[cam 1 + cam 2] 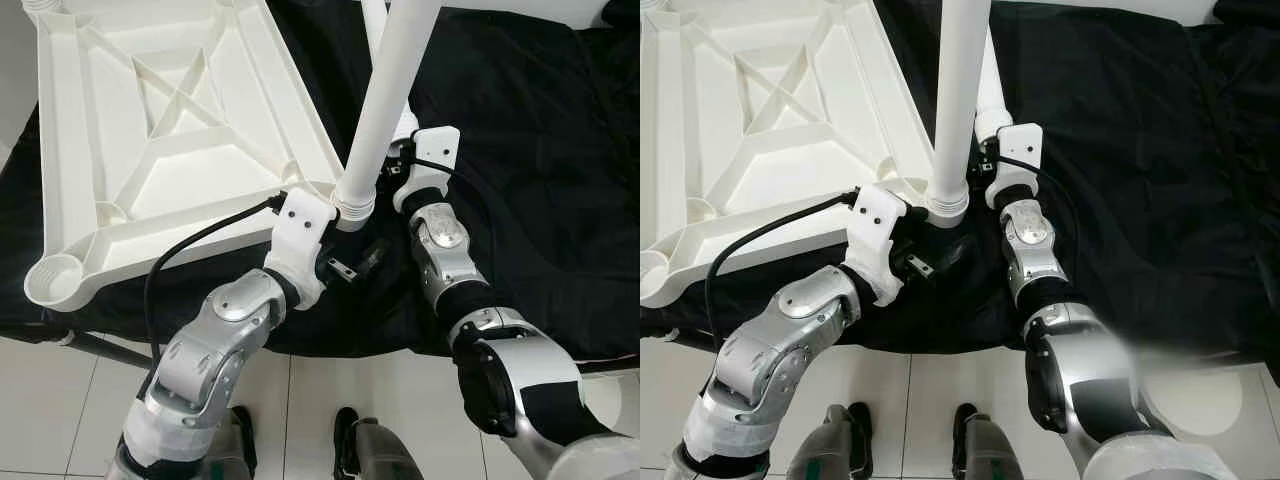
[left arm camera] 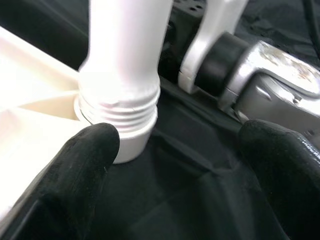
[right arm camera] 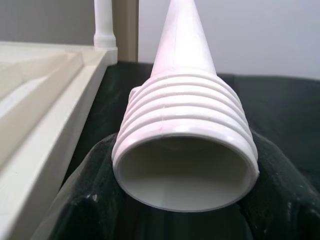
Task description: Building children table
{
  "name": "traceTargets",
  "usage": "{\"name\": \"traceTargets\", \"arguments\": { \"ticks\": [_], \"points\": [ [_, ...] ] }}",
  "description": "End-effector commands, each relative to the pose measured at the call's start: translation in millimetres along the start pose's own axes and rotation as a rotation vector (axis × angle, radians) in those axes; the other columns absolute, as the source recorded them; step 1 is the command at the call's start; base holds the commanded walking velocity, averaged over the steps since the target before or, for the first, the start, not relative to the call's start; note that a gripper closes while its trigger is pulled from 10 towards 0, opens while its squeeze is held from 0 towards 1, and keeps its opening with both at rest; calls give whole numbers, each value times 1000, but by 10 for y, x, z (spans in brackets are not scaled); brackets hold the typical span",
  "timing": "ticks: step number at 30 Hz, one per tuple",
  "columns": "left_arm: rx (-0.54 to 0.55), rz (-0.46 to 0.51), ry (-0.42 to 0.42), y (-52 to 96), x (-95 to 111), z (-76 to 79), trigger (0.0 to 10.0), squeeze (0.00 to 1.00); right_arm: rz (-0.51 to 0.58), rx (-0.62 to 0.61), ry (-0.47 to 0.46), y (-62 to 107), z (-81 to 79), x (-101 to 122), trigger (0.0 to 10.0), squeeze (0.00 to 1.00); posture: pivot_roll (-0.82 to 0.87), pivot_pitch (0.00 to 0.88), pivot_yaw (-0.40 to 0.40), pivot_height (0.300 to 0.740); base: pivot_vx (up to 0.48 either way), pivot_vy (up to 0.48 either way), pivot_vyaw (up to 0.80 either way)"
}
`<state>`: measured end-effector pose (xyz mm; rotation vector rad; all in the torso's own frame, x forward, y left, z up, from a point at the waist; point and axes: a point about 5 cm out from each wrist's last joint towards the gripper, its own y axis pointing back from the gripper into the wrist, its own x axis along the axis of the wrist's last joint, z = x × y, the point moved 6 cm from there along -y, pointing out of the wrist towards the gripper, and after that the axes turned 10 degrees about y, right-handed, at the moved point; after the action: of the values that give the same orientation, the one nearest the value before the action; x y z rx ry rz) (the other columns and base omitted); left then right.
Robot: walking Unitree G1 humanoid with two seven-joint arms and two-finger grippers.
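Covering most of the scene is a black cloth [image 1: 520,150], spreading from twelve o'clock down to a tiled floor [image 1: 330,400] at six. Lying upside down on that cloth toward ten o'clock is the white tabletop [image 1: 160,130], showing its crossed ribs and a round corner socket [image 1: 52,280] at eight o'clock. Rising from the tabletop's near corner toward twelve o'clock is a white table leg [image 1: 385,110], with its threaded end [image 2: 120,112] sitting against that corner. Reaching in from seven o'clock, the left gripper [image 2: 175,170] is hovering just beside the leg's base with its black fingers [image 2: 75,175] spread apart, neither of them touching the threaded collar, pinching nothing. Coming in from five o'clock, the right gripper [image 3: 185,215] is pinching a second leg [image 3: 182,125] between its padded fingers [image 3: 85,210], the open ribbed end facing its wrist camera. Trailing from the left wrist toward eight o'clock is a black cable [image 1: 190,245].
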<state>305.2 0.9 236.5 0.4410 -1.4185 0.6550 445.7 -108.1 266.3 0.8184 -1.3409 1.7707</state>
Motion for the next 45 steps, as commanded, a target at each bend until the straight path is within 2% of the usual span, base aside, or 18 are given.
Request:
{"name": "traceTargets", "arguments": {
  "ticks": [1, 2, 5, 13, 16, 21, 23, 28, 31, 33, 36, 37, 38, 40, 42, 45],
  "points": [
    [-12, 0, 6, -8, -15, 0, 10000, 0, 44, -17, 7, 32, 6, 61, 10000, 0, 86, 255, -10, 740, 0, 0, 0],
    [-12, 0, 6, -8, -15, 0, 10000, 0, 44, -17, 7, 32, 6, 61, 10000, 0, 86, 255, -10, 740, 0, 0, 0],
    [-27, 6, -4, -23, 2, -55, 10000, 0, 152, -53, 37, 86, 44, 283, 10000, 0, 70, 213, 4, 740, 0, 0, 0],
    [-84, -52, -38, -1, -162, -24, 10000, 0, 202, -73, 62, 234, 71, 367, 10000, 0, 51, 182, 23, 740, 0, 0, 0],
    [-103, -95, -60, -47, -309, -50, 10000, 0, 226, -125, 90, 342, 202, 441, 10000, 0, 25, 163, 50, 740, 0, 0, 0],
    [-116, -120, -62, -96, -409, -89, 10000, 0, 235, -182, 117, 423, 349, 505, 10000, 0, 3, 158, 68, 740, 0, 0, 0],
    [-131, -150, -68, -162, -532, -108, 10000, 0, 233, -219, 138, 486, 462, 552, 10000, 0, -14, 157, 84, 740, 0, 0, 0],
    [-135, -177, -85, -227, -658, -143, 10000, 0, 229, -246, 167, 556, 551, 590, 10000, 0, -21, 159, 89, 740, 0, 0, 0],
    [-127, -220, -119, -262, -793, -239, 10000, 0, 218, -256, 178, 600, 585, 599, 10000, 0, -32, 165, 96, 740, 0, 0, 0],
    [-127, -220, -119, -262, -793, -239, 10000, 0, 218, -256, 178, 600, 585, 599, 10000, 0, -32, 165, 96, 740, 0, 0, 0],
    [-94, -248, -164, -312, -873, -386, 10000, 0, 208, -264, 186, 641, 604, 618, 10000, 0, -38, 175, 103, 740, 0, 0, 0],
    [-94, -248, -164, -312, -873, -386, 10000, 0, 208, -264, 186, 641, 604, 618, 10000, 0, -38, 175, 103, 740, 0, 0, 0],
    [-75, -249, -188, -352, -871, -459, 10000, 0, 203, -267, 188, 655, 611, 621, 10000, 0, -38, 177, 102, 740, 0, 0, 0],
    [-75, -249, -188, -352, -871, -459, 10000, 0, 203, -267, 188, 655, 611, 621, 10000, 0, -38, 177, 102, 740, 0, 0, 0],
    [-40, -232, -222, -456, -811, -568, 10000, 0, 190, -266, 191, 678, 609, 617, 10000, 0, -38, 182, 104, 740, 0, 0, 0],
    [-33, -221, -248, -520, -778, -598, 10000, 0, 179, -263, 192, 696, 600, 619, 10000, 0, -36, 185, 103, 740, 0, 0, 0]
  ]
}}
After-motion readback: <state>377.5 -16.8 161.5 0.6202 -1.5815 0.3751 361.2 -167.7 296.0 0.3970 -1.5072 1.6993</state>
